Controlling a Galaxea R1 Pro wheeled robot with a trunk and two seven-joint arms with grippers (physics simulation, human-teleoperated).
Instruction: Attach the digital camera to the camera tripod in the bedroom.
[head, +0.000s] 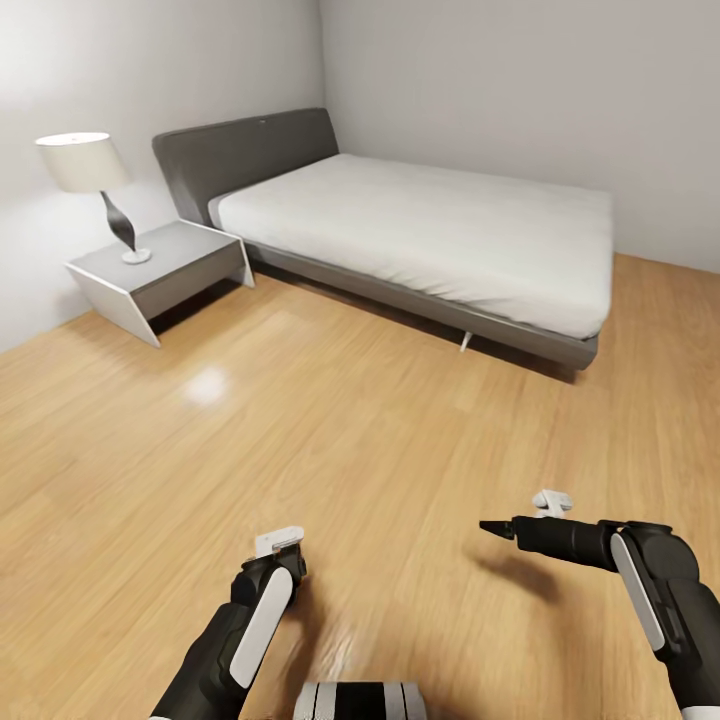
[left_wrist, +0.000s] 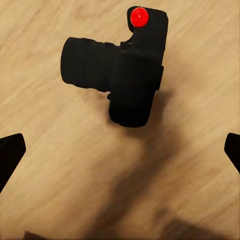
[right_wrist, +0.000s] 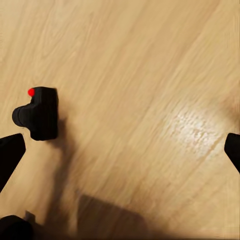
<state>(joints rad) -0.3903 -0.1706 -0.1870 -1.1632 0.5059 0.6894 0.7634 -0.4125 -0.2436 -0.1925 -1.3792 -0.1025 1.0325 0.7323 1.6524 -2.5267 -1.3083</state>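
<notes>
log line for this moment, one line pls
stage: pre-grasp | digital camera: on wood floor, ungrasped | left hand: open above it | right hand: open, empty

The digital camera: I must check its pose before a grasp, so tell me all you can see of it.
The digital camera is a matte black body with a ribbed lens barrel sticking out to one side and a red button at one end. It lies alone on the light wood floor, casting a shadow, untouched; the left gripper hangs open above it.

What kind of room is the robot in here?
Most likely a bedroom: a grey bed with a white mattress, a nightstand holding a lamp, and a light wood floor.
</notes>
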